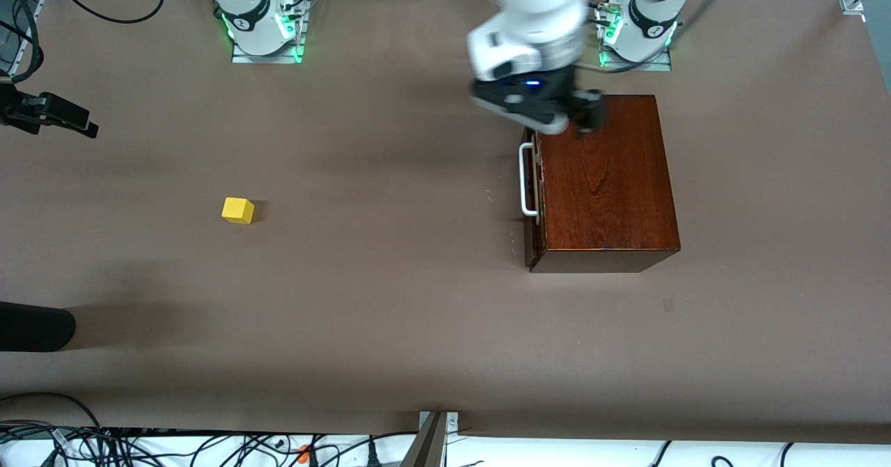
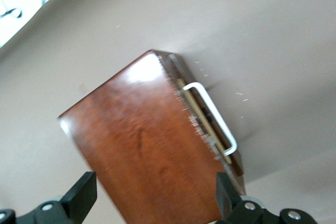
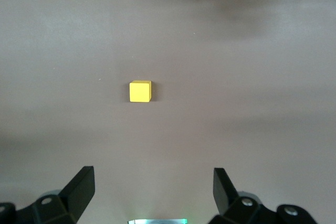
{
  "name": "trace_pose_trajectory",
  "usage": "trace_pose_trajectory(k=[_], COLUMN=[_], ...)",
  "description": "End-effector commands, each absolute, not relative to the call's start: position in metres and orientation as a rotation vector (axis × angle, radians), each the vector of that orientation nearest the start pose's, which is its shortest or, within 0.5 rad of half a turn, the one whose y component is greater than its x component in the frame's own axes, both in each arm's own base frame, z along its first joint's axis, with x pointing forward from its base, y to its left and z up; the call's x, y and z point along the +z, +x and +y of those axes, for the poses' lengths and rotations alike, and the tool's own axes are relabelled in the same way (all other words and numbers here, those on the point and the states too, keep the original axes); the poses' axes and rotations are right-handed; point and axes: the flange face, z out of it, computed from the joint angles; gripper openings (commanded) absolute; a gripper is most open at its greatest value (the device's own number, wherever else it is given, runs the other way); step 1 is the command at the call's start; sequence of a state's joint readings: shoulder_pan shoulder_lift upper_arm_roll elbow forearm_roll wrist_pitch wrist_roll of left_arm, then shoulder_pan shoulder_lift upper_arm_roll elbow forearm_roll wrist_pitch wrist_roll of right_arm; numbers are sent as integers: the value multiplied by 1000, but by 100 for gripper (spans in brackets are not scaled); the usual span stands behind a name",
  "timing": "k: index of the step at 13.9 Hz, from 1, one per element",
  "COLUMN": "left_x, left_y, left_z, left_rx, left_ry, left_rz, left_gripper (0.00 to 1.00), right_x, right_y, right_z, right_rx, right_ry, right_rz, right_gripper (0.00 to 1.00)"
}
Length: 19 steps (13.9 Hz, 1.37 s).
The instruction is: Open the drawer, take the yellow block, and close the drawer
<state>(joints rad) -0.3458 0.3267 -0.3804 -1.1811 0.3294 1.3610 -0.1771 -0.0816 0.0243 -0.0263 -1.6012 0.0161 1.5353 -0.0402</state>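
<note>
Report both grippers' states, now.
Left gripper: open, empty, over the wooden box.
Right gripper: open, empty, above the yellow block.

Both arms are glossy white with black joint bands and green lights glowing at their bases [image 1: 266, 32]. The left arm's wrist carries a dark block with a small blue light. Each pincer [image 2: 155, 200] has black fingers [image 3: 79, 190] with silver screws.

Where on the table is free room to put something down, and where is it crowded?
Bare tabletop spreads between the yellow block and the wooden box, and nearer the camera than both. It is crowded at the box's handle, where the open left claw hangs. The open right claw is over the block.
</note>
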Motion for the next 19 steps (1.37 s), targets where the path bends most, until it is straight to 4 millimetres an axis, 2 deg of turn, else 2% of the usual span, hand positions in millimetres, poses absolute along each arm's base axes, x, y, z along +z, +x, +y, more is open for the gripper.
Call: trace_pose_trajectory(k=[1,2,4,5,7,10,11,13,16,19], left_x=[629,635,646,647,644,626,618,616,615,618], left_y=[523,530,544,544,537,528,528,531,532,533], left_z=[-297,-271,-204,-180,-151,-78,-63,-48,-40,-43], left_rx=[112,129,196,209,197,105,111,104,104,95], left_ry=[-2865,-2886,-3033,-3060,-3067,-3093,-3097,-3112,-3113,-3113], left_rz=[557,483,315,255,204,226,211,165,141,145], left_gripper=[100,100,100,100,100,100,100,100,100,100], right_x=[600,600,595,595,598,598,598,597,597,597], right_y=[550,550,552,553,555,555,555,555,555,555], right_z=[-57,-57,-55,-47,-36,-33,-33,-33,-33,-33], right_rx=[126,126,144,140,131,131,131,136,138,141], right_ry=[-3124,-3124,-3115,-3121,-3128,-3127,-3127,-3125,-3126,-3126], right_rz=[89,89,84,60,29,24,24,22,22,22], right_gripper=[100,100,100,100,100,100,100,100,100,100])
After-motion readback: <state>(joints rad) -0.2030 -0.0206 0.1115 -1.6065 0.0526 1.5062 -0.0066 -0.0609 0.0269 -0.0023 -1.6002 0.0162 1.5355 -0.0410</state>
